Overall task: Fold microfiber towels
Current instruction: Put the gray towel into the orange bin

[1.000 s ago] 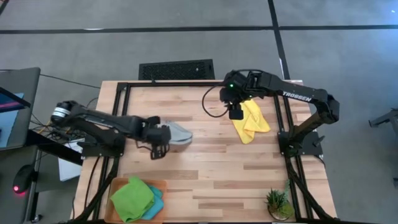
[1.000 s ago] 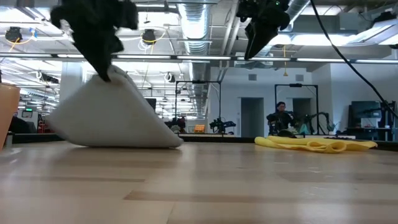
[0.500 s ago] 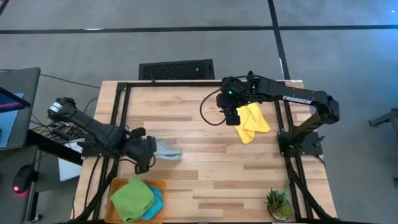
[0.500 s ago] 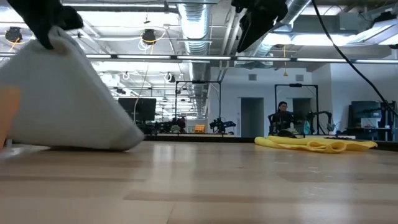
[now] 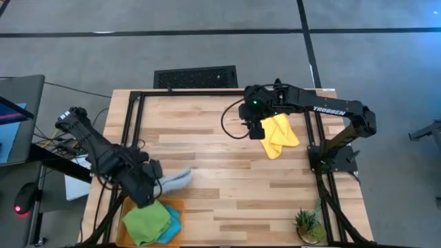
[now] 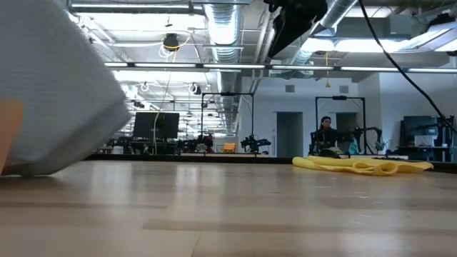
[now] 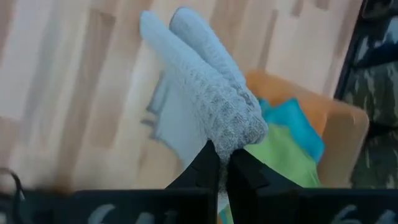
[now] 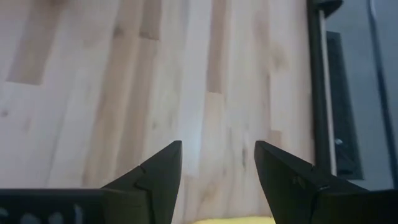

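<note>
The left gripper [image 7: 219, 163] has its jaws clenched on a bunched edge of the folded light grey microfiber towel [image 5: 176, 182], while the right gripper [image 8: 217, 163] has its jaws partly open with nothing between them.

In the high view the left gripper [image 5: 147, 187] sits near the table's front left corner, just beside the flat orange rectangular tray [image 5: 180, 204]. The pale wooden table [image 5: 227, 186] lies bare across its middle and front, well apart from both arms. The right gripper [image 5: 259, 126] hangs over the far side, well above the left edge of the yellow microfiber towel [image 5: 278, 135], which lies close to the black frame rail [image 5: 308, 131] on the right.

The grey towel hangs doubled over, ribbed and rolled at the pinch, trailing toward the table's middle. The yellow towel lies flat and crumpled.

The left wrist view shows the bright green towel [image 7: 277, 158] and the teal blue towel [image 7: 292, 121] stacked in the tray right under the grip. The low view shows the grey towel [image 6: 50, 93] as a large blur at left and the yellow towel [image 6: 360, 165] as a thin strip on the tabletop.
</note>
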Controlling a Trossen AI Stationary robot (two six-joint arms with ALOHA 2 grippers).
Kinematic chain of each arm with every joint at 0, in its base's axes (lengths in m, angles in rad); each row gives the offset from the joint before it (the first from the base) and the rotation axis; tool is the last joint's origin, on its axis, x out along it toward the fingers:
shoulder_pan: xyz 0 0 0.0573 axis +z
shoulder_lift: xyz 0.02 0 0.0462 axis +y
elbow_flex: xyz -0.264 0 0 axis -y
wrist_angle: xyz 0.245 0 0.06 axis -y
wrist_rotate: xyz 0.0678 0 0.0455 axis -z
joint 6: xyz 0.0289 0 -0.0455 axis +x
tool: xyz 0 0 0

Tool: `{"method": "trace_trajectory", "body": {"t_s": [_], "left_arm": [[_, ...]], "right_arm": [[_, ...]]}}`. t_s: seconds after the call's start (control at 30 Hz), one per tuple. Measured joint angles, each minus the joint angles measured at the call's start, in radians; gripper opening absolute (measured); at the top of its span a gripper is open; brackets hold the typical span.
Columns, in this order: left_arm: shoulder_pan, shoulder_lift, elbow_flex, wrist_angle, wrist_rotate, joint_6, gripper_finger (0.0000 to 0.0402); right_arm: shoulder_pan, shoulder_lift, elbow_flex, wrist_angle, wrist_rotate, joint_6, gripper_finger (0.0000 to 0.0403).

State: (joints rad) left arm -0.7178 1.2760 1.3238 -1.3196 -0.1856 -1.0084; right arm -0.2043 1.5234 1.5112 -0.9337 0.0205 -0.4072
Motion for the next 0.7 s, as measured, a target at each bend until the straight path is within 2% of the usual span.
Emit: {"method": "trace_trajectory", "body": {"t_s": [0.3, 0.7], "left_arm": [[-0.127, 0.147, 0.108, -0.089, 0.129, -0.217, 0.0], [-0.225, 0.333, 0.366, -0.166, 0.106, -0.332, 0.0]], "right_arm": [[0.002, 0.0, 0.0, 0.0, -0.077, -0.001, 0.0226], [0.002, 0.0, 0.0, 0.015, -0.082, 0.016, 0.0226]]}}
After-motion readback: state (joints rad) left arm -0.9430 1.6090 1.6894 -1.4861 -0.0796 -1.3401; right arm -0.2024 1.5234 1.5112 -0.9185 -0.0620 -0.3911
